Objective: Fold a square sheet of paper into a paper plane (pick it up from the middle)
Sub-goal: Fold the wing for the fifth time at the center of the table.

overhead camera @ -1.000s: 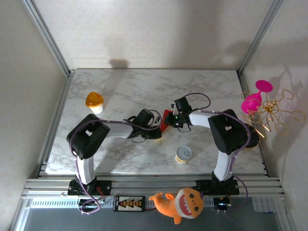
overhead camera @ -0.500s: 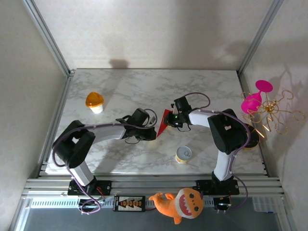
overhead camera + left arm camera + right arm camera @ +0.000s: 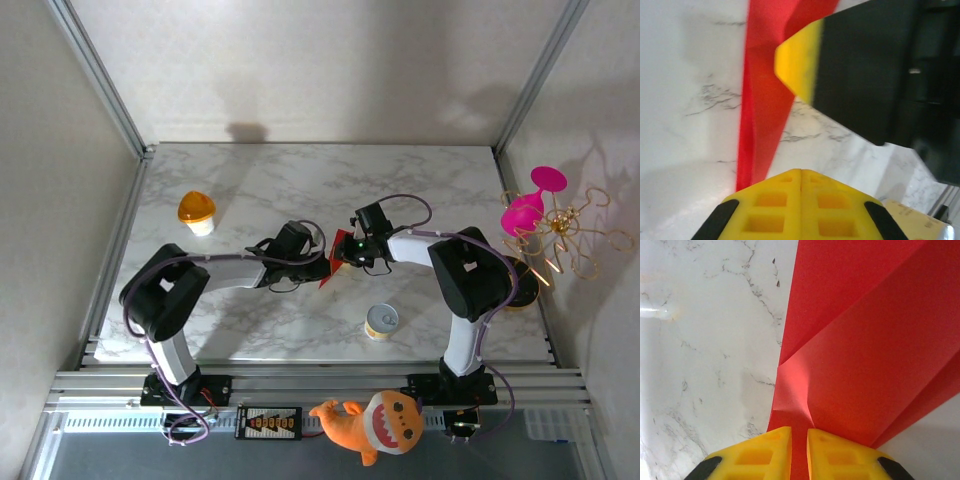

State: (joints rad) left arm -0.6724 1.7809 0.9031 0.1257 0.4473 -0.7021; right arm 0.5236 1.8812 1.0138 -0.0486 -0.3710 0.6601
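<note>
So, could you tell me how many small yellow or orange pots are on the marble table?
2: an orange-lidded white cup at the far left, a round yellow tin near the front. The right arm may hide more.

Left gripper (image 3: 801, 176) jaws shut, red paper (image 3: 762, 112) rising behind; right gripper (image 3: 799, 59) overlapping paper top.

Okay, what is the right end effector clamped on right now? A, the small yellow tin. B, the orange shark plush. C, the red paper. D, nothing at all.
D: in the right wrist view the red paper runs down between the parted yellow fingers of the right end effector.
</note>
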